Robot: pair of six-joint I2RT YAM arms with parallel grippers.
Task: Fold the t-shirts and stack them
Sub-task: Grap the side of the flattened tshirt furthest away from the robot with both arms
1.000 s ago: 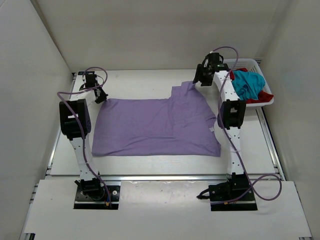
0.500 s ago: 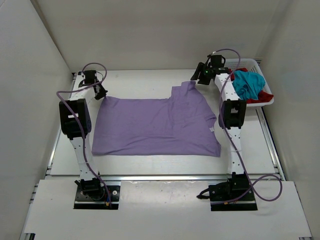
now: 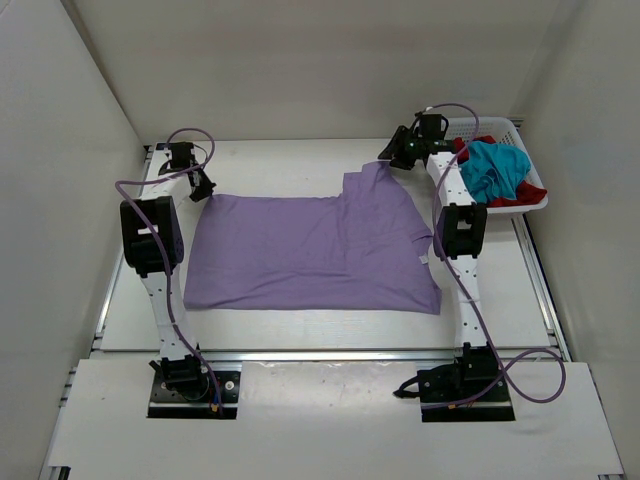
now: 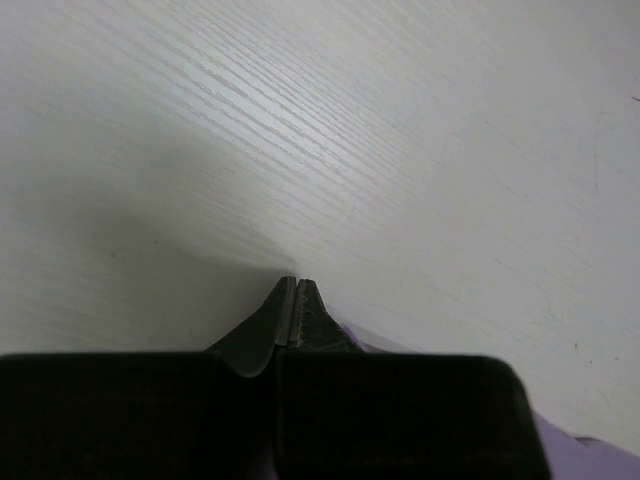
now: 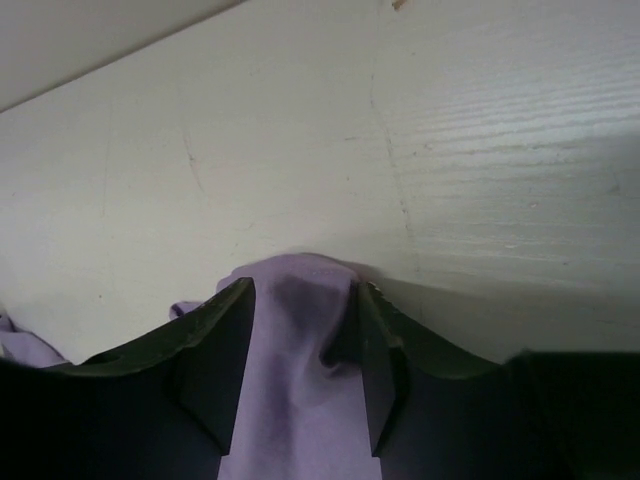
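The lavender t-shirt (image 3: 310, 250) lies spread flat on the table, one sleeve pointing toward the far right. My right gripper (image 3: 386, 159) sits low over that far sleeve. In the right wrist view its fingers stand apart with a bunched fold of lavender cloth (image 5: 300, 400) between them; this gripper (image 5: 305, 285) is open. My left gripper (image 3: 200, 187) rests at the shirt's far-left corner, jaws pressed together (image 4: 297, 281), and no cloth shows between the tips. A strip of lavender (image 4: 590, 455) shows beside it. The teal t-shirt (image 3: 495, 168) and the red t-shirt (image 3: 527, 197) lie heaped in the basket.
The white lattice basket (image 3: 500, 125) stands at the far right corner, just behind the right arm. White walls close in the table on the left, back and right. Bare table shows between the shirt and the back wall.
My right gripper has moved left and down onto the shirt's far sleeve, and its fingers have narrowed around the cloth. The left gripper has stayed in place.
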